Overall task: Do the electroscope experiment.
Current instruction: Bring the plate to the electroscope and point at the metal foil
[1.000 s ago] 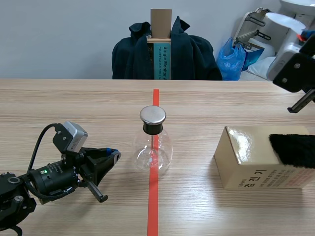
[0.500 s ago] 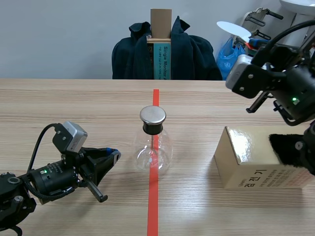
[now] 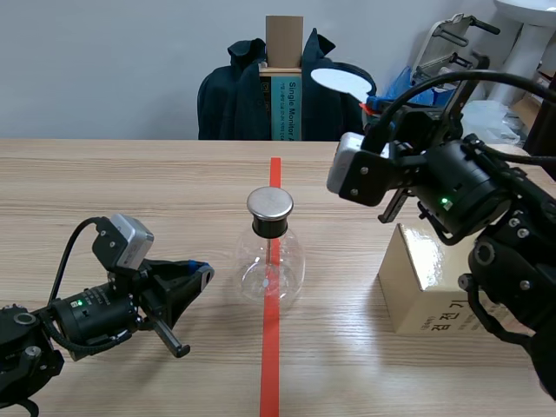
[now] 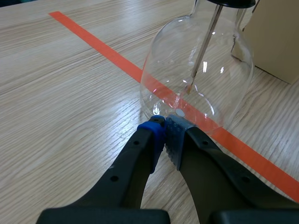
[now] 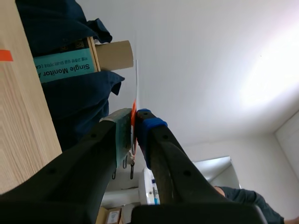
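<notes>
The flask [image 3: 271, 261] stands upright on the table [image 3: 130, 191], on the red tape line [image 3: 270, 365], with its round metal cap [image 3: 270, 204] facing up and a rod hanging inside the glass. The right hand [image 3: 375, 104] is raised above and to the right of the flask. It is clenched on the thin orange handle [image 5: 133, 109] of a white disc [image 3: 340, 80], and the right wrist view shows that handle pinched between its pads.

The disc is clear of the cap, higher than it and off to the right. From the disc, the cap lies down and to the left. How far the disc sits behind the flask cannot be judged.

The handle slants from the disc down to the hand, so the disc leads toward the flask. The likely next move is to lower the disc over the cap.

The left hand [image 4: 164, 126] lies low on the table just left of the flask. It is closed on nothing, with its tips near the glass base. It is the nearer hand, but it is empty.

A gold box [image 3: 426, 287] sits to the right of the flask, under the right arm.
</notes>
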Controlling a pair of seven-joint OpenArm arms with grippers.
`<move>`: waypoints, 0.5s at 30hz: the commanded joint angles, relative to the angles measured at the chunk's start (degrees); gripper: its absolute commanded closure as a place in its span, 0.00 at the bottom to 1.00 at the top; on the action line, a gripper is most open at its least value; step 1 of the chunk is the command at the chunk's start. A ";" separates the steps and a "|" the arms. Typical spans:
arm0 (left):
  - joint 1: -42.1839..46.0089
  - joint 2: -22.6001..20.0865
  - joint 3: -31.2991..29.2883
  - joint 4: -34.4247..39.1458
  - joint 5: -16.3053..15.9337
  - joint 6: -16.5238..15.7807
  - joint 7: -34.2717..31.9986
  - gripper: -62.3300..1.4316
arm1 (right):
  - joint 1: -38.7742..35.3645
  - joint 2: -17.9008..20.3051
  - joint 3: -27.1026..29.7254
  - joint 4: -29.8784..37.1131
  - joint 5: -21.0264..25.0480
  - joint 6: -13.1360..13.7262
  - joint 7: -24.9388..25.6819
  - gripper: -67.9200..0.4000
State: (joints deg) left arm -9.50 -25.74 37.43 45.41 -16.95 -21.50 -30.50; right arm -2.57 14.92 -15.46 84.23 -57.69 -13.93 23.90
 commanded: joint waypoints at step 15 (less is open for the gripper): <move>-0.35 0.15 -0.15 1.40 0.46 -0.28 -1.46 0.92 | -7.82 0.66 -1.55 0.46 -4.57 -6.01 -0.02 0.98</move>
State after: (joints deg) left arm -9.50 -25.74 37.43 45.41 -16.10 -21.50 -30.72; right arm -10.85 14.94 -17.37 84.23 -62.22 -19.09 23.92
